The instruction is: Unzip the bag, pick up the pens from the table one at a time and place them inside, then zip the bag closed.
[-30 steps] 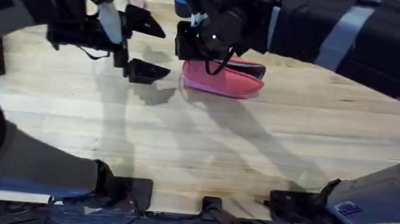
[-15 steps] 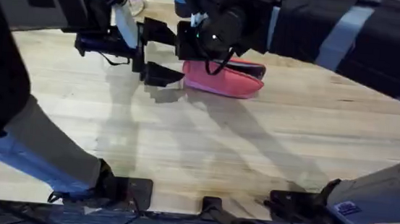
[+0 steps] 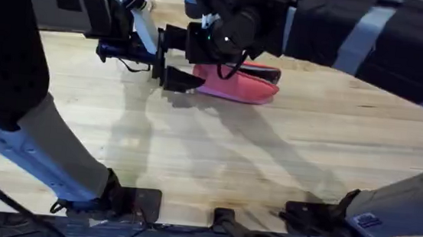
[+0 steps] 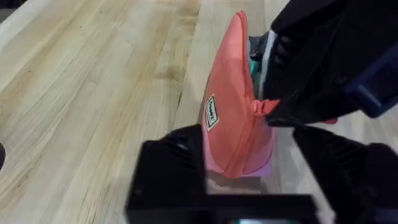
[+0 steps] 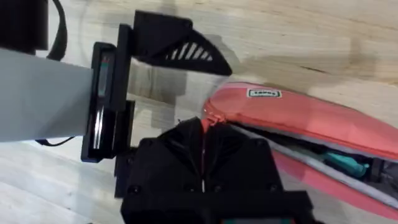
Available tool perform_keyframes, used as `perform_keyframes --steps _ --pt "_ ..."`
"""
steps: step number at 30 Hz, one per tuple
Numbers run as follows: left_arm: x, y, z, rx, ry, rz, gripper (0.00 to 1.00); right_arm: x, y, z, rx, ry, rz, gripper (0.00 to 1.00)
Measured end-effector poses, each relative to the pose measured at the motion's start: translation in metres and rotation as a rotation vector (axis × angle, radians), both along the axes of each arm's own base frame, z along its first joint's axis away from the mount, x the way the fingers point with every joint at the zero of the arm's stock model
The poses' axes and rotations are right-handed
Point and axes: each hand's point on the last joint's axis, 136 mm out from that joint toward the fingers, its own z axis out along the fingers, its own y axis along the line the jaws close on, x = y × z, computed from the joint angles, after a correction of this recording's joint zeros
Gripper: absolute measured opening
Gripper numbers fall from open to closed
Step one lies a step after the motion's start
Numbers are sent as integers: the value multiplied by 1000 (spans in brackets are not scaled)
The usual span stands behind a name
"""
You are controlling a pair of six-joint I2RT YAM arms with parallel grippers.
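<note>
While the right gripper is clamped on the zipper pull, brace the coral pencil pouch lying at the table's far middle. Left gripper: 2 fingers spread apart, straddling the pouch's near end. Close them on the fabric first, then draw the pull straight along the zipper.

L gripper fingers spread wide, arm reaching far fwd; R gripper prob. pinched closed, beside it.

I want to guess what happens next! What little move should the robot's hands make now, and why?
Probably the left gripper should close on the near end of the bag. Its open fingers straddle that end, while the right gripper is shut on the zipper tab and the bag gapes open, so a steady hold would help the zip slide shut.
</note>
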Motion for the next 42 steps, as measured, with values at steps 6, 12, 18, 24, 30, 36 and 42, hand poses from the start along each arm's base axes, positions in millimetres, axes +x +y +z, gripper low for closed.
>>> perform_keyframes --steps 6,12,18,24,30,36,42 --pt "0 0 0 1 1 0 91 0 0 0 2 2 1 30" --pt "0 -1 -1 6 2 -1 44 -1 -7 -4 -19 24 8 30" --pt "0 0 -6 26 3 0 44 13 -53 -9 -59 91 -60 30" --pt "0 -1 -5 26 0 -4 44 21 -89 -16 -68 164 -128 30" --pt "0 -1 -6 29 0 -4 43 23 -139 -25 -117 251 -206 30" --pt "0 -1 -6 29 4 -4 43 25 -198 -30 -146 333 -337 33" --pt "-2 -6 -4 18 3 -18 44 30 -228 -31 -109 369 -416 33"
